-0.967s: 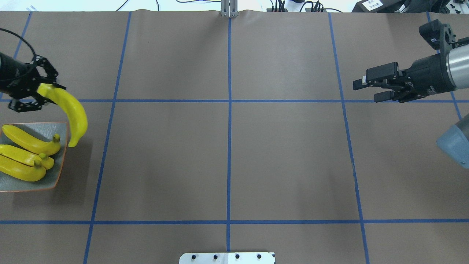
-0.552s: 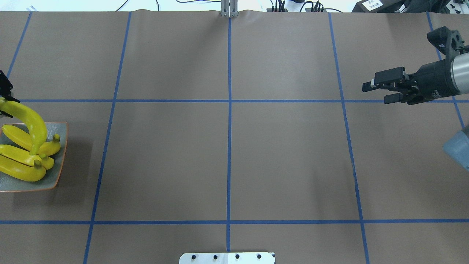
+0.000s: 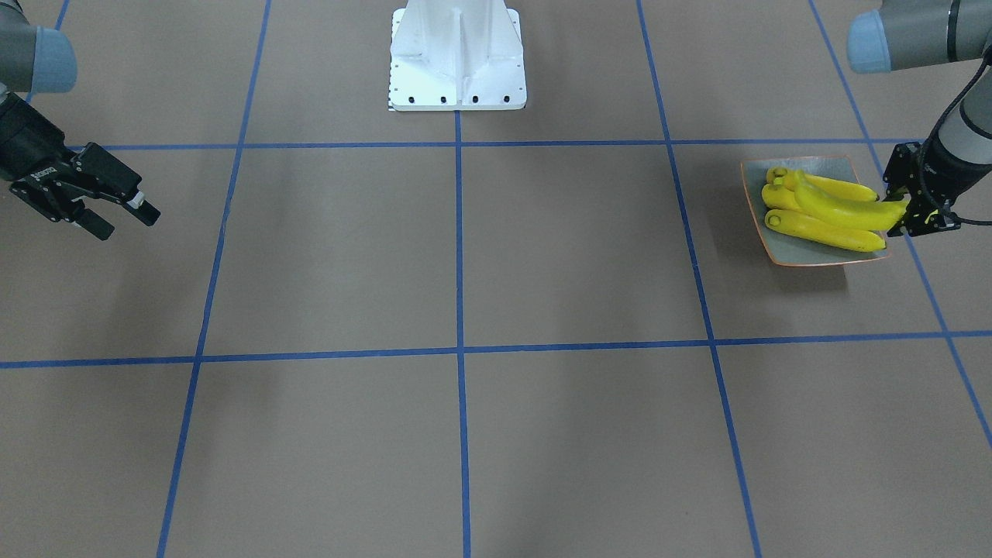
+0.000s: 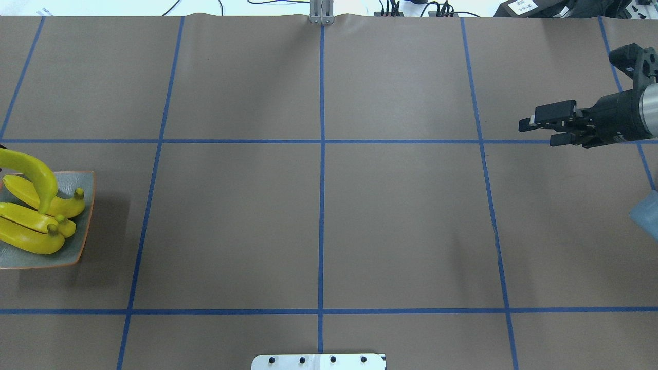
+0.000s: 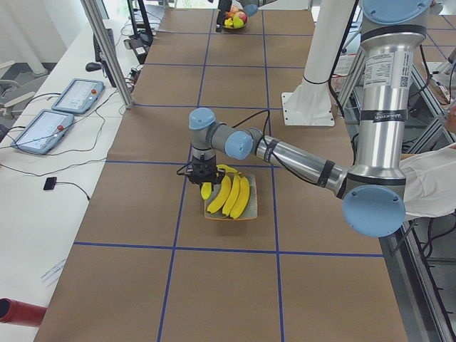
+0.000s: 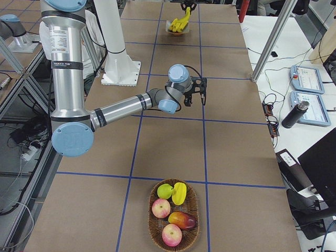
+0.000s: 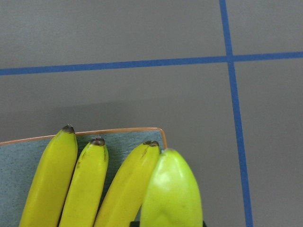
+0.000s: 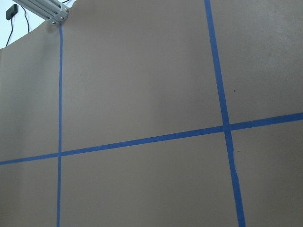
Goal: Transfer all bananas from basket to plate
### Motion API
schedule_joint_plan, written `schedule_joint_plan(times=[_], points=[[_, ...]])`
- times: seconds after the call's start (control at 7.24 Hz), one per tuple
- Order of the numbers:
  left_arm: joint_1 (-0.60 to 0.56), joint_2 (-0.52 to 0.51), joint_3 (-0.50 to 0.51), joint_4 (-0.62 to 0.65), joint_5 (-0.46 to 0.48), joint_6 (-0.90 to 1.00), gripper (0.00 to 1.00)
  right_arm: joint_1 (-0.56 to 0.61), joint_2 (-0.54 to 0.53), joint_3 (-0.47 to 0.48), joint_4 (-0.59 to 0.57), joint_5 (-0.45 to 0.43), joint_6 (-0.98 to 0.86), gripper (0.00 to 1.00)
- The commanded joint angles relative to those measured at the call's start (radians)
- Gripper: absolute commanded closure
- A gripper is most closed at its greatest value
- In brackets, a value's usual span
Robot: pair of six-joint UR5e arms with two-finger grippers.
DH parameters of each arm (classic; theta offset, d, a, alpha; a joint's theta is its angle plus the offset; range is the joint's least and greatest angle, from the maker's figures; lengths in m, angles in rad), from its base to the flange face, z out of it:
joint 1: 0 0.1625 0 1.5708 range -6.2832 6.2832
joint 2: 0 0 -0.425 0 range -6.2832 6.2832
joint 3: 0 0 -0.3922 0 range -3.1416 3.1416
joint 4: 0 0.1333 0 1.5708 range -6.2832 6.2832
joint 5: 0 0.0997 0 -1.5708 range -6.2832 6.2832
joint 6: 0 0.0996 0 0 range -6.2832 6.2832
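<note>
Across the table, in the front-facing view, the left gripper [image 3: 908, 209] is clamped on one end of the held banana [image 3: 841, 208]. That banana slants over the three bananas [image 3: 821, 231] lying on the plate [image 3: 806, 252]. The right gripper [image 3: 124, 217] hangs well apart, jaws spread and empty.

From overhead, the held banana curves down across the plate's far edge with its tip over the pile. The left gripper itself is out of shot.

In the left-side view the banana dangles from the gripper at the plate's outer side.

The left wrist camera shows the main risk: the banana's tip sits right at the plate's corner [image 7: 158, 131]. Released here, it would likely land on the rim or the rounded pile and roll onto the table [image 7: 118, 94]. The end grip also lets it swing.

The right-side view shows the basket [image 6: 152, 224] holding a yellow fruit [image 6: 179, 193] I cannot identify. If it is a banana, the plate has little room left for it.

The right wrist view shows only table.
</note>
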Motion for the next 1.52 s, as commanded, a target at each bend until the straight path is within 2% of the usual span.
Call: schedule_joint_plan(times=[0.0, 0.41, 0.69, 1.1, 1.24, 1.38], points=[[0.000, -0.003, 0.037, 0.004, -0.003, -0.050, 1.00, 0.002, -0.008, 0.009, 0.001, -0.017, -0.014, 0.00], [0.018, -0.001, 0.078, -0.041, -0.010, -0.106, 1.00, 0.002, -0.019, 0.012, 0.014, -0.018, -0.014, 0.00], [0.133, 0.000, 0.080, -0.041, -0.001, -0.104, 1.00, 0.000, -0.020, 0.012, 0.013, -0.018, -0.014, 0.00], [0.136, 0.011, 0.081, -0.077, -0.003, -0.069, 1.00, 0.002, -0.020, 0.015, 0.013, -0.020, -0.014, 0.00], [0.133, 0.014, 0.078, -0.082, -0.008, -0.043, 0.89, 0.002, -0.020, 0.016, 0.014, -0.020, -0.014, 0.00], [0.133, 0.014, 0.078, -0.082, -0.010, -0.041, 0.01, 0.002, -0.023, 0.016, 0.013, -0.018, -0.014, 0.00]])
